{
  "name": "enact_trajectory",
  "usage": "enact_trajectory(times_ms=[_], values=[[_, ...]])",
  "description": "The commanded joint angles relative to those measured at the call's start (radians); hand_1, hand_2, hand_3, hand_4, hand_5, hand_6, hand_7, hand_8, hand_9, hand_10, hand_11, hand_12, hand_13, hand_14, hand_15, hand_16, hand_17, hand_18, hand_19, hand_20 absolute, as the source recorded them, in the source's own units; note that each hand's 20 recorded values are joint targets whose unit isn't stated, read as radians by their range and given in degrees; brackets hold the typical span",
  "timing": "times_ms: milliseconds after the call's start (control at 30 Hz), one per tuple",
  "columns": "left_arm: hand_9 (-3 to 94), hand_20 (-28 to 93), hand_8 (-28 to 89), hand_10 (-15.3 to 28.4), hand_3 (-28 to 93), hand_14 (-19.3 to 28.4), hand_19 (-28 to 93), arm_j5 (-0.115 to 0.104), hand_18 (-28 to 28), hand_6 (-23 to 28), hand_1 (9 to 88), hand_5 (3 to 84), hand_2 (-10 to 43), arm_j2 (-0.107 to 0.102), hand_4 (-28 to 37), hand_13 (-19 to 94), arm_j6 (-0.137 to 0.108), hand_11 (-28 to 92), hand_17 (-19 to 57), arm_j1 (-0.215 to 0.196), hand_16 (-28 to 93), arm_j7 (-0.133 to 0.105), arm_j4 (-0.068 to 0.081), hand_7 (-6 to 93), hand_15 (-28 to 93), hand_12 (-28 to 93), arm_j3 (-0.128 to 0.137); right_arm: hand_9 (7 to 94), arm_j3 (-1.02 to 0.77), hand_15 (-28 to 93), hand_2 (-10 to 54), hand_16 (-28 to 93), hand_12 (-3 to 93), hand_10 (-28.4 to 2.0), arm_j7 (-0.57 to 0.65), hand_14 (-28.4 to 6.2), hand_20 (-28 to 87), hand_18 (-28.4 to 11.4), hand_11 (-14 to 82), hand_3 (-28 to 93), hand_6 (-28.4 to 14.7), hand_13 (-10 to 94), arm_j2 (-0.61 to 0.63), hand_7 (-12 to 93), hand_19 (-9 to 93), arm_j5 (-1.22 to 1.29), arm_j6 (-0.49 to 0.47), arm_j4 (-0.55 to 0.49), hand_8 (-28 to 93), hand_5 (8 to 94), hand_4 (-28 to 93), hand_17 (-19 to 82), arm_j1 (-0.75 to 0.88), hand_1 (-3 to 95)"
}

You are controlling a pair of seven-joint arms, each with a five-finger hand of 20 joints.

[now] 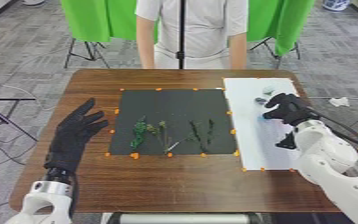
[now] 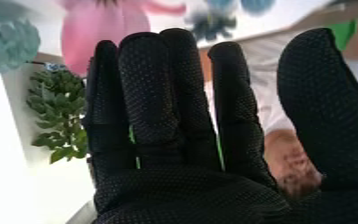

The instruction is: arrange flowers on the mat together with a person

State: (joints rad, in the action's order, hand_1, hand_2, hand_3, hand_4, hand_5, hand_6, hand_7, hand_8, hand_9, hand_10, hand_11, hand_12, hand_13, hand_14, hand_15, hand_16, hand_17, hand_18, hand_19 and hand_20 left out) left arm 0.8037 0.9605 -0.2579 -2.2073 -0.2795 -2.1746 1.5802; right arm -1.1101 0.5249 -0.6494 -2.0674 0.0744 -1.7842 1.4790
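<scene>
Stems, skinny and dark green, (image 1: 210,134) lie on the smooth black mat (image 1: 171,97), with a bushier, crinkly-leaved sprig (image 1: 138,134) on the left side, all pretty much side by side. Dabs of orange (image 1: 135,156) run around the mat's edges, and the tabletop (image 1: 149,185) is brown wood. Left hand (image 1: 73,132) is beside the mat, textured black glove, fingers straight and spread apart. Right hand (image 1: 289,108) is over the white sheet (image 1: 260,150); up close in the wrist view, its fingers are straight with slim gaps, thumb well apart, clamped on nothing I can see. Near them I'm seeing a pink flower (image 2: 104,30) with broad, smooth petals, a ruffly pale blue bloom (image 2: 7,45), a spiky grey-blue one (image 2: 213,24) and a leafy green bunch (image 2: 58,112) with small oval leaves.
</scene>
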Motion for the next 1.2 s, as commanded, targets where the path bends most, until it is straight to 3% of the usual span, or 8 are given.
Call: enact_trajectory(times_ms=[33, 300, 433, 633, 867, 933, 1067, 1200], values=[[35.8, 16, -9, 17.7, 79, 26.4, 49, -0.003, 26.7, 4.3, 24.0, 35.3, 4.8, 0.005, -27.2, 27, 0.001, 23, -8.8, -0.001, -7, 0.009, 0.004, 11.1, 48, 10, -0.002, 63.1, 0.079, 65, -9.4, 15, 17.0, -13.9, 0.034, -10.9, 17, -21.4, 30.5, 76, 3.8, 65, 0.008, 22, 76, -0.065, -0.030, 0.033, -14, 56.3, -24, 33, -0.062, 36.4], [35.7, 16, -9, 17.6, 79, 26.4, 49, 0.001, 26.7, 4.4, 24.1, 35.2, 4.7, 0.012, -27.1, 27, 0.009, 23, -8.8, 0.000, -7, 0.025, 0.005, 11.3, 48, 10, 0.003, 67.8, 0.153, 60, -9.5, 16, 17.0, -13.4, 0.044, -9.8, 15, -21.0, 28.3, 74, 5.2, 69, 0.012, 23, 74, -0.137, -0.051, 0.062, -14, 62.4, -25, 33, -0.078, 39.0], [35.7, 16, -9, 17.6, 79, 26.4, 49, -0.001, 26.7, 4.4, 24.2, 35.2, 4.7, 0.009, -26.9, 27, 0.007, 23, -8.8, -0.004, -7, 0.026, 0.004, 11.4, 48, 10, 0.002, 72.9, 0.180, 54, -9.5, 18, 17.0, -11.4, 0.039, -7.4, 16, -20.1, 26.9, 68, 4.6, 75, 0.010, 26, 72, -0.180, -0.037, 0.073, -3, 68.5, -27, 34, -0.065, 46.6], [35.7, 16, -9, 17.6, 79, 26.4, 49, -0.002, 26.6, 4.5, 24.3, 35.1, 4.7, 0.010, -26.8, 27, 0.009, 23, -8.8, -0.010, -7, 0.029, 0.003, 11.4, 48, 10, 0.003, 87.2, 0.216, 51, -9.5, 22, 34.3, -5.5, 0.049, -4.1, 18, -18.0, 11.9, 63, 6.1, 81, 0.013, 25, 71, -0.215, 0.032, 0.086, -1, 79.3, -28, 36, -0.066, 55.0], [35.7, 16, -9, 17.6, 79, 26.4, 49, 0.000, 26.6, 4.5, 24.4, 35.0, 4.7, 0.008, -26.8, 27, 0.006, 23, -8.7, -0.013, -7, 0.036, -0.003, 11.5, 48, 10, 0.011, 91.5, 0.145, 51, -9.5, 24, 36.1, -4.6, 0.025, -3.1, 19, -16.9, 21.6, 62, 6.0, 84, -0.004, 22, 72, -0.228, 0.111, 0.029, 0, 83.9, -28, 38, -0.031, 56.9], [35.7, 16, -9, 17.6, 79, 26.3, 49, -0.002, 26.6, 4.5, 24.4, 35.1, 4.6, 0.005, -26.7, 27, -0.004, 23, -8.8, -0.023, -7, 0.025, -0.007, 11.5, 48, 10, 0.013, 91.5, 0.149, 52, -9.5, 24, 35.7, -4.6, -0.007, -3.1, 19, -16.9, 23.1, 62, 5.9, 85, -0.021, 21, 73, -0.227, 0.135, -0.012, 0, 84.2, -28, 38, -0.057, 56.9], [35.7, 16, -9, 17.6, 79, 26.3, 49, -0.006, 26.6, 4.5, 24.3, 35.1, 4.6, 0.001, -26.7, 27, -0.011, 23, -8.8, -0.015, -7, 0.014, -0.006, 11.7, 48, 10, 0.009, 91.2, 0.241, 52, -9.5, 25, 35.8, -4.8, -0.084, -3.4, 19, -16.8, 24.6, 63, 5.5, 85, -0.077, 21, 74, -0.219, 0.165, -0.085, 1, 84.4, -28, 37, -0.169, 56.8], [35.8, 17, -9, 17.6, 79, 26.5, 50, -0.010, 26.6, 4.5, 24.2, 35.2, 4.6, -0.002, -26.7, 27, -0.018, 23, -8.7, -0.009, -7, 0.002, -0.006, 11.7, 48, 10, 0.009, 90.4, 0.376, 54, -9.5, 25, 36.0, -5.0, -0.163, -3.8, 20, -16.6, 26.5, 64, 5.3, 84, -0.212, 21, 74, -0.216, 0.159, -0.101, 1, 84.4, -28, 36, -0.306, 56.4]])
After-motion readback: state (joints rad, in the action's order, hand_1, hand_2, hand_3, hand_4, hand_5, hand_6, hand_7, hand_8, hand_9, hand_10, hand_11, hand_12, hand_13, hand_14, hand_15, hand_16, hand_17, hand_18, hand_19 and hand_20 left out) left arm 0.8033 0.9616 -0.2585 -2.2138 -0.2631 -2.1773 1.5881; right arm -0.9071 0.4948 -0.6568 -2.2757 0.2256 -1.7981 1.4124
